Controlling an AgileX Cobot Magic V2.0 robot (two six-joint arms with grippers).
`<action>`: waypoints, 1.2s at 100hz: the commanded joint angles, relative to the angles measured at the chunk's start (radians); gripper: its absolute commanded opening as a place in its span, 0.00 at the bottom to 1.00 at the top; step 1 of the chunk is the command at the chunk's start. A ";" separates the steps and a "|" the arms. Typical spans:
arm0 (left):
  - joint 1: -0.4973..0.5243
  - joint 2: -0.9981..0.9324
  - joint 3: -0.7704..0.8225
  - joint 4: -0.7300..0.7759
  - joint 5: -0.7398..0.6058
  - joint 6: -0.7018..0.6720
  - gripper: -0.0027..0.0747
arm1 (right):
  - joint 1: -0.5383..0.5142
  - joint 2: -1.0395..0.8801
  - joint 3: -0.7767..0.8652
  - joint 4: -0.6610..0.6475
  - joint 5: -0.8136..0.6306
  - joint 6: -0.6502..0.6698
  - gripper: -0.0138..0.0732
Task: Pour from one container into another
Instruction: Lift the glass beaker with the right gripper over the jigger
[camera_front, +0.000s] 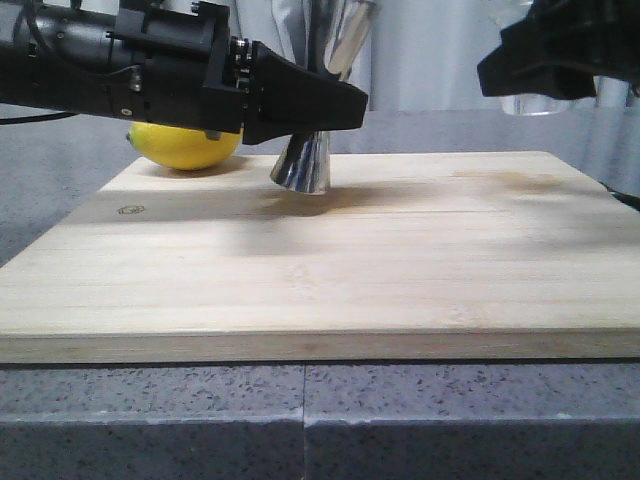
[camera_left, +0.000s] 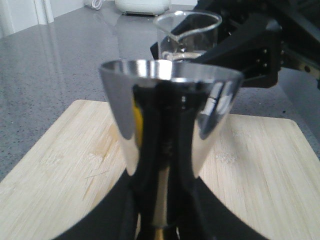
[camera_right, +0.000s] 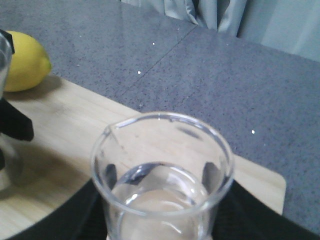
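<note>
Speckled grey stone countertop (camera_front: 150, 420) runs along the near edge, its seam just below the pale bamboo cutting board (camera_front: 320, 290), a thick slab with rounded corners and fine lengthwise grain. Above the board's far left part hangs the steel jigger (camera_front: 303, 168), mirror-bright and hourglass-shaped, its lower cone clear of the wood and its waist gripped by the left gripper (camera_front: 315, 105), whose matte black fingers (camera_left: 200, 210) are clamped on either side of it. From the left wrist camera the jigger's upper cone (camera_left: 170, 115) flares wide, reflecting the dark fingers and a smear of yellow. Just behind the board's far left corner area, touching or nearly touching the wood, lies a smooth yellow lemon (camera_front: 185, 145), partly hidden under the arm. High above the board's right end, the right gripper (camera_front: 560, 60) holds the clear glass beaker (camera_right: 162, 175) aloft; its black fingers appear closed on the glass walls, though the contact is blurred. The beaker is round, thin-rimmed, with a small pouring lip, and seems to hold a little clear liquid at its bottom.
</note>
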 joint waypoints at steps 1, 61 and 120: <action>-0.010 -0.045 -0.028 -0.083 0.108 -0.004 0.01 | -0.005 -0.014 -0.063 -0.030 -0.062 0.000 0.47; -0.010 -0.045 -0.028 -0.083 0.108 -0.004 0.01 | 0.093 -0.003 -0.283 -0.182 0.152 0.000 0.47; -0.010 -0.045 -0.028 -0.083 0.108 -0.004 0.01 | 0.158 0.053 -0.434 -0.321 0.351 -0.021 0.47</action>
